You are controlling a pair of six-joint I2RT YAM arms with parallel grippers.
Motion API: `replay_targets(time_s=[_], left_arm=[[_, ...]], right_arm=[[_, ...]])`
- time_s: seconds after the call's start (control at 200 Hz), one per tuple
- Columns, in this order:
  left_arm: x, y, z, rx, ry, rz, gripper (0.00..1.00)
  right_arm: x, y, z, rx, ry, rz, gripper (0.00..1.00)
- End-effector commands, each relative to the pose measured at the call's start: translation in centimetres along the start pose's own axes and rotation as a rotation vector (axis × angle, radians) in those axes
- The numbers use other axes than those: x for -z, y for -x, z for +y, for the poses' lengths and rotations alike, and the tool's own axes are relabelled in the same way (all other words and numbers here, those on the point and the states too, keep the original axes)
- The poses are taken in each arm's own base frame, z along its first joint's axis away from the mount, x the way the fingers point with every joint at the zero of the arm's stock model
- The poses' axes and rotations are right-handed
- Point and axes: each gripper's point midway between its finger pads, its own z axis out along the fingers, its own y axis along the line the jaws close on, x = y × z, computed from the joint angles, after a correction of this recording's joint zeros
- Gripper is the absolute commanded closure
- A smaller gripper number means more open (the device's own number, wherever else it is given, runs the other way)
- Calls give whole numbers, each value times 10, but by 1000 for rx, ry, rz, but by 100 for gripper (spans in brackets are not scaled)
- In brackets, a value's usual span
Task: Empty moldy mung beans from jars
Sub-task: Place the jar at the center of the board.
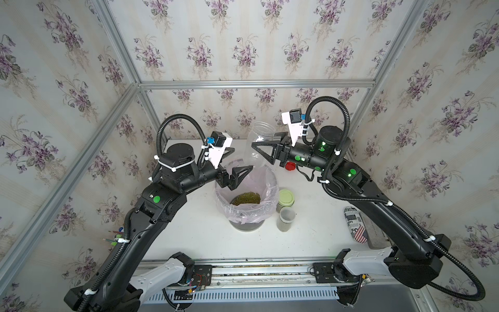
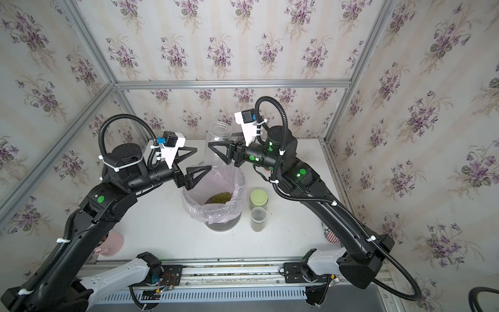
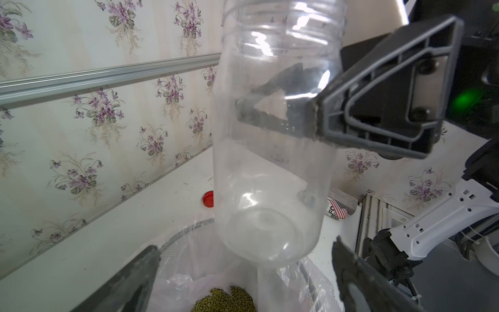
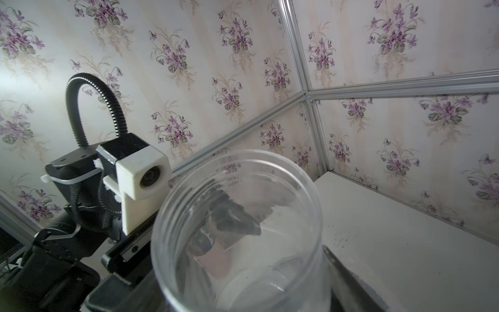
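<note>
My right gripper is shut on a clear jar. The jar is lidless, empty and mouth up, held in the air over the back rim of the bin. Mung beans lie in the bin's pink bag. My left gripper stands open over the bin's left rim, beside the held jar and apart from it. Two smaller jars stand right of the bin. One has a pale green lid. One has no coloured lid.
A red lid lies on the white table behind the bin, under my right wrist. A printed can with a flag and a grey block lie at the right edge. Pencils and a pink cup sit at the left.
</note>
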Motion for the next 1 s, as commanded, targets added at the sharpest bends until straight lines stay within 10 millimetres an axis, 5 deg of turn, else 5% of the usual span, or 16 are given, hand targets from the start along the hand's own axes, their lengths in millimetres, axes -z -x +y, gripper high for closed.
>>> replay_targets(time_s=[0.0,0.28,0.565,0.744,0.994], left_arm=[[12,2,18,-20,133,-14,0],[73,4,87,50,646,-73,0],[128,-20,126,163,1013,-116,0],[133,-32,132,133,1071,-98,0],[100,-58,133,68,982,-82,0]], right_arm=[[4,11,-13,57,-92,-32,40],[23,17,-64,106,-384,-83,40],[68,21,-129,128,-706,-171,40],[99,9,-167,131,-889,-206,40],[124,-30,-208,124,-1072,-250,41]])
